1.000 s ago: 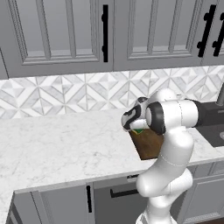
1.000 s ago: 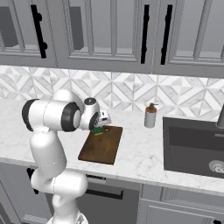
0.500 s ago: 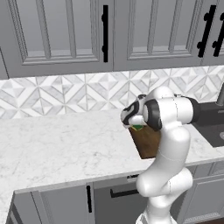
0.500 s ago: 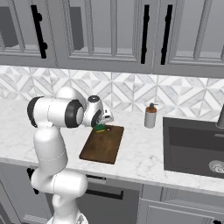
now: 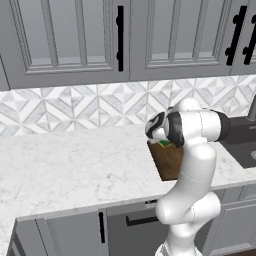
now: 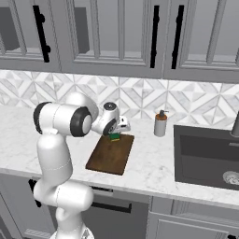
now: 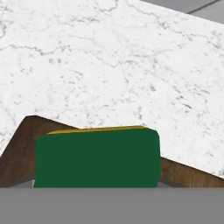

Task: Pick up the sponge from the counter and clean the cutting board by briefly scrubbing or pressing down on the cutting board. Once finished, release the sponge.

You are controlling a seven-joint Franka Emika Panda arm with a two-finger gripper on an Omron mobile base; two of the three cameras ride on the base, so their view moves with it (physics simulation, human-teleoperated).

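Observation:
The dark-brown cutting board point(image 6: 110, 155) lies on the white marble counter point(image 6: 149, 163), in front of the arm. My gripper point(image 6: 115, 135) hangs low over the board's far end, shut on the sponge point(image 6: 114, 137). The left base view has the gripper point(image 5: 162, 142) half hidden behind my forearm, with the sponge point(image 5: 164, 144) at the far edge of the cutting board point(image 5: 169, 161). In the hand view the sponge point(image 7: 96, 157), green side toward the camera with a yellow edge on top, covers a corner of the cutting board point(image 7: 17, 151) and hides the fingertips. I cannot tell whether it touches the wood.
A soap dispenser point(image 6: 160, 124) stands on the counter right of the board, near the tiled wall. A dark sink point(image 6: 207, 156) is sunk into the counter at the far right. Broad bare counter point(image 5: 70, 160) stretches left of the board. Grey cabinets hang above.
The gripper, holding the sponge, has shifted a little toward the wall end of the board. The board has slid a little to the right.

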